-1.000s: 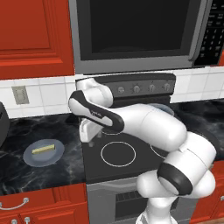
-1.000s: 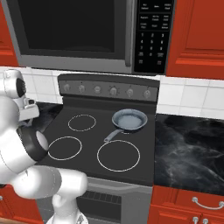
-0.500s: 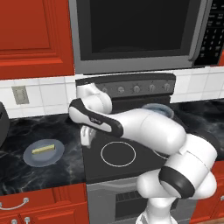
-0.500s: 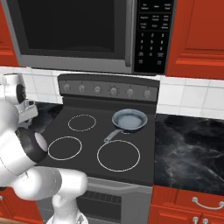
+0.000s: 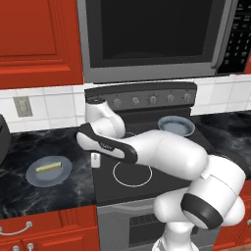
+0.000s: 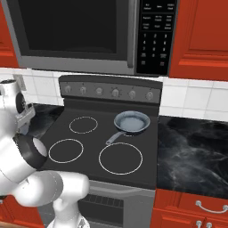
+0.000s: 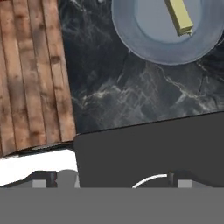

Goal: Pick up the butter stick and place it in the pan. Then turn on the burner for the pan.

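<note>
Butter stick (image 5: pixel 49 167) lying flat on a round grey-blue plate (image 5: pixel 32 175), on the dark marble bench (image 5: pixel 29 193) left of the stove; pale yellow, long side roughly left to right in the left base view. Seen again from the hand view at the far top edge, butter stick (image 7: pixel 180 16) set slantwise on the plate (image 7: pixel 144 41), well apart from the finger tips. Gripper (image 5: pixel 96 160) hanging low over the left edge of the black stove top (image 5: pixel 147 184), just right of the bench seam, near the plate but not over it; jaws spread to their widest and holding nothing. White arm (image 5: pixel 162 154) reaching leftward across the stove from the lower right, elbow bent over the near burner ring (image 5: pixel 132 172). Pan (image 6: pixel 131 122) sitting on the far right burner, small, round, grey-blue, with its dark handle (image 6: pixel 114 138) pointing toward the near left; inside of it bare. Same pan (image 5: pixel 175 126) partly behind the arm in the left base view. Row of knobs (image 6: pixel 115 93) along the stove's back panel, under the microwave (image 6: pixel 89 35). Red cabinets (image 5: pixel 39 41) above and below, white tiled wall behind with a wall socket (image 5: pixel 21 106) at the left. Wooden floor (image 7: pixel 33 74) showing in the hand view beside the bench edge.
</note>
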Controlling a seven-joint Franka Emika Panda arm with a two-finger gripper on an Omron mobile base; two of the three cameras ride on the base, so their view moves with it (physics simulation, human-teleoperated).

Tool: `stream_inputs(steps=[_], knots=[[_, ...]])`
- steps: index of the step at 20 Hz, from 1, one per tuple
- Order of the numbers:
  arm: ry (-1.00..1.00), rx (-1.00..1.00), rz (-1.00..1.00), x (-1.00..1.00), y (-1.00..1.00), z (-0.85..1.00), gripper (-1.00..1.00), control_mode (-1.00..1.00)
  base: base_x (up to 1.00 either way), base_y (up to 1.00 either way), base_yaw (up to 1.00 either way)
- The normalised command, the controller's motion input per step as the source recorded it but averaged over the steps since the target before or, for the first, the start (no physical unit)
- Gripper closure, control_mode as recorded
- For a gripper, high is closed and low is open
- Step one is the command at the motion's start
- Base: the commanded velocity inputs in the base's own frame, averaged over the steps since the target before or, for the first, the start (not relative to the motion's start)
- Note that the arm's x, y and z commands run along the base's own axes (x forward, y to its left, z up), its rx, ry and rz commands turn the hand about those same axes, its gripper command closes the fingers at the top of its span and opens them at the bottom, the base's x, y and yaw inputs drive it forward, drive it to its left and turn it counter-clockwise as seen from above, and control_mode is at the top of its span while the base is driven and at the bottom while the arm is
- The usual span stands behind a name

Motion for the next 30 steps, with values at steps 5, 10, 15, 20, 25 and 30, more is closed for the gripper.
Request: stream_inputs(steps=[5, 10, 15, 20, 25, 30], knots=[[-0.1, 0.08, 0.12, 0.19, 0.29, 0.0, -1.0, -1.0, 0.0, 0.0, 0.0], [-0.04, 0.04, 0.1, 0.1, 0.4, 0.0, -1.0, -1.0, 0.0, 0.0, 0.0], [0.0, 0.01, 0.08, 0.1, 0.48, 0.0, -1.0, -1.0, 0.0, 0.0, 0.0], [0.0, 0.0, 0.07, 0.14, 0.45, 0.0, -1.0, -1.0, 0.0, 0.0, 0.0], [0.0, 0.0, 0.04, 0.21, 0.34, 0.0, -1.0, -1.0, 0.0, 0.0, 0.0], [0.0, 0.0, 0.01, 0.28, 0.21, -0.09, -1.0, -1.0, 0.0, 0.0, 0.0]])
